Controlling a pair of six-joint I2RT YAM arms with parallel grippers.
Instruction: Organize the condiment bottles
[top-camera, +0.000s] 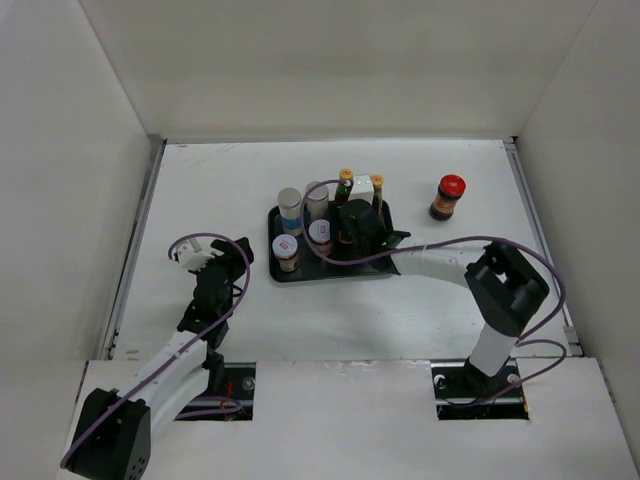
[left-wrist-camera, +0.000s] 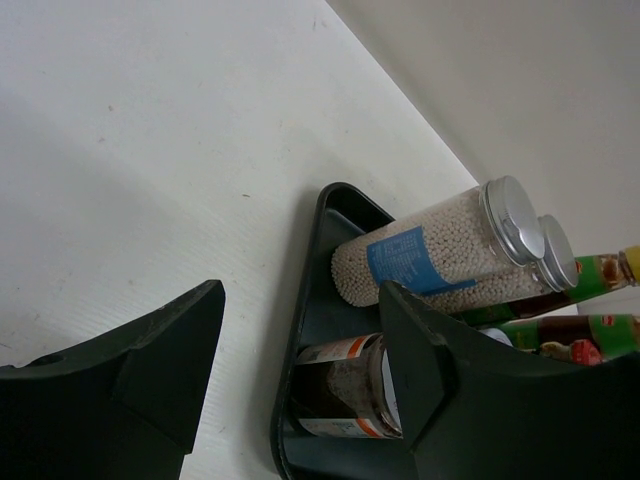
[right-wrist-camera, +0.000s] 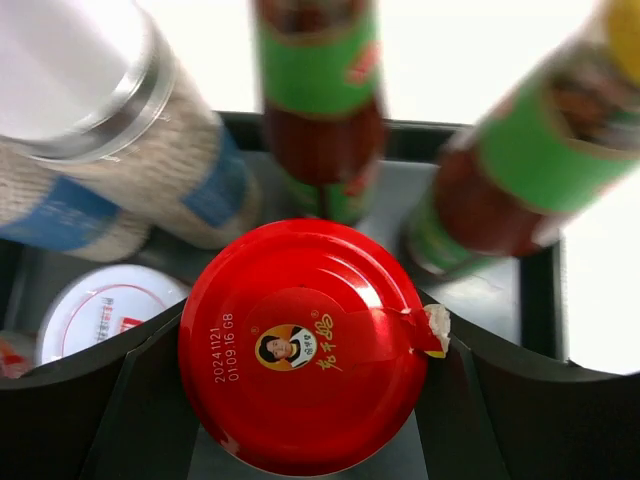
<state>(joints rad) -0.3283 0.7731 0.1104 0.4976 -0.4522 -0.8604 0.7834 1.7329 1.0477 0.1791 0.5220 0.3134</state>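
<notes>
**Seven containers at the tray, one red-lidded jar alone on the right**

The left hand (top-camera: 232, 255) sits over the white worktop (top-camera: 200, 180), just left of the black rectangular plastic tray (left-wrist-camera: 300, 330). Its two dark fingers (left-wrist-camera: 130, 380) are spread well apart with nothing between them, and they point toward the tray's left end.

Two clear silver-lidded shakers stand side by side in the left part of the tray. Both have blue labels and are filled with pale beads. The first shaker (top-camera: 290, 205) is at the far-left corner and the second shaker (top-camera: 317, 200) is just right of it. On their near side are two small white-lidded glass jars. The corner jar (top-camera: 286, 250), with dark contents, stands at the near-left corner. The inner jar (top-camera: 321, 232) is a little to the right and farther back.

Right of the shakers, along the tray's far edge, two slim dark bottles with yellow caps and green labels stand upright with a gap between them. These are the left bottle (top-camera: 345, 180) and the right bottle (top-camera: 377, 185).

The right hand (top-camera: 355, 225) reaches over the middle-right of the tray, on the near side of the bottles. In the wrist view, a round jar with a glossy red lid (right-wrist-camera: 305, 345) fills the space between its fingers (right-wrist-camera: 90, 400). The fingers lie against both sides of the jar, so the jaws are set wide yet closed on it. This jar is inside the tray, right of the inner jar. Whether its base rests on the tray floor cannot be told.

Well to the right of the tray, a second dark red-lidded jar (top-camera: 448, 195) stands upright by itself on the worktop.
</notes>
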